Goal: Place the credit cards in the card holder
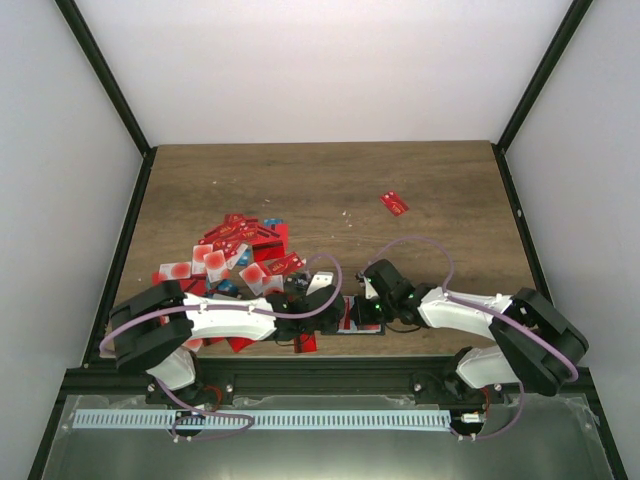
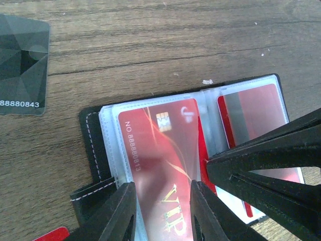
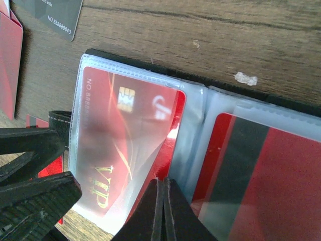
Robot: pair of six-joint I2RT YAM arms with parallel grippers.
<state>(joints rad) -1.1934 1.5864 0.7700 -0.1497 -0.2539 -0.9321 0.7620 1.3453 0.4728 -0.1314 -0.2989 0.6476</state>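
The card holder (image 1: 350, 322) (image 2: 90, 140) (image 3: 125, 61) lies open on the wood near the front edge. A red VIP card (image 2: 160, 155) (image 3: 115, 135) sits in its left clear sleeve. A red card with a dark stripe (image 2: 251, 115) (image 3: 261, 175) fills the right sleeve. My left gripper (image 1: 330, 318) (image 2: 162, 185) is part open, its fingers (image 3: 35, 191) about half a card's width apart over the VIP card's near end. My right gripper (image 1: 360, 316) (image 3: 163, 182) is shut, its tips resting by the fold. Loose credit cards (image 1: 235, 255) are heaped at the left.
One red card (image 1: 394, 203) lies alone at the back right. A thin black card (image 2: 20, 65) (image 3: 50, 15) lies beside the holder. More red cards (image 3: 10, 65) (image 2: 52, 235) lie close by. Dark frame rails (image 1: 125, 240) run along the table's sides.
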